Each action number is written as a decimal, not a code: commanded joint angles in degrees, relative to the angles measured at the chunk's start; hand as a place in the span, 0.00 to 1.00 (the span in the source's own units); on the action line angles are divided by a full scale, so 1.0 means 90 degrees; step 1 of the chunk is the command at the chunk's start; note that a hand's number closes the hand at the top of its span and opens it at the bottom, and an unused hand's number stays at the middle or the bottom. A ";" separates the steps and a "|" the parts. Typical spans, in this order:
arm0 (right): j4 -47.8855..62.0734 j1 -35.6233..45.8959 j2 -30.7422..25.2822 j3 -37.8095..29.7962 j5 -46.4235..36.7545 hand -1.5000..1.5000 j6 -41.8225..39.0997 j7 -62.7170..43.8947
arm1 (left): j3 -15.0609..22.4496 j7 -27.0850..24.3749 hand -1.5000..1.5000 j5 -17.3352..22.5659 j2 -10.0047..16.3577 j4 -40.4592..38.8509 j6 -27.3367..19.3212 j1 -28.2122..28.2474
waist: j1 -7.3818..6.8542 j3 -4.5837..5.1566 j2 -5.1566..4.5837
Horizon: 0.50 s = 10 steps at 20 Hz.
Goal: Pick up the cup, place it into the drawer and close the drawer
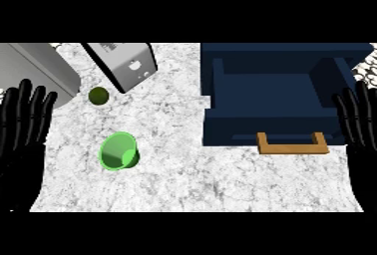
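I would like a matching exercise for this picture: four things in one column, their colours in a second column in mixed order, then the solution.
Things:
1. cup
2. drawer
3. drawer handle
4. small round object near the grey appliances

Colours:
A. brown
B. dark olive
C. bright green
D. navy blue

Pairs: 1-C, 2-D, 3-A, 4-B

We see a smooth white marble counter (184, 174) veined grey, a shiny green plastic-looking cup (119, 151), a matt navy drawer (243, 134), its tan wooden handle (292, 148), two dull grey metal boxes (33, 69) (125, 62)
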<state>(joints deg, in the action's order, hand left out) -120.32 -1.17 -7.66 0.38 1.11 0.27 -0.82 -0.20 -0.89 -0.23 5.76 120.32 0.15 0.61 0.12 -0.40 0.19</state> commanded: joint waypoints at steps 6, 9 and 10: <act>-0.0110 0.0301 0.0058 -0.0100 0.0087 0.00 0.0008 0.0106 | -0.0064 -0.0543 0.00 0.2158 0.0989 -0.0294 0.2468 0.0214 | -0.0056 0.0059 -0.0014; 0.0441 0.0323 -0.0257 0.0269 0.0289 0.00 -0.0598 -0.0466 | -0.0247 0.0484 0.00 0.3058 0.0576 -0.1102 0.2049 0.0108 | -0.0056 0.0053 -0.0057; 0.0610 0.0215 -0.0072 0.0418 0.0152 0.00 -0.0543 -0.0156 | -0.0333 0.0509 0.00 0.3129 0.0624 -0.1247 0.2100 0.0184 | -0.0049 0.0048 -0.0044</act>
<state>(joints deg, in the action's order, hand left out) -118.32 0.37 -8.33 2.27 2.43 -2.79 -2.44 -1.33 1.07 20.32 10.54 113.44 15.80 1.38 -0.12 0.04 -0.14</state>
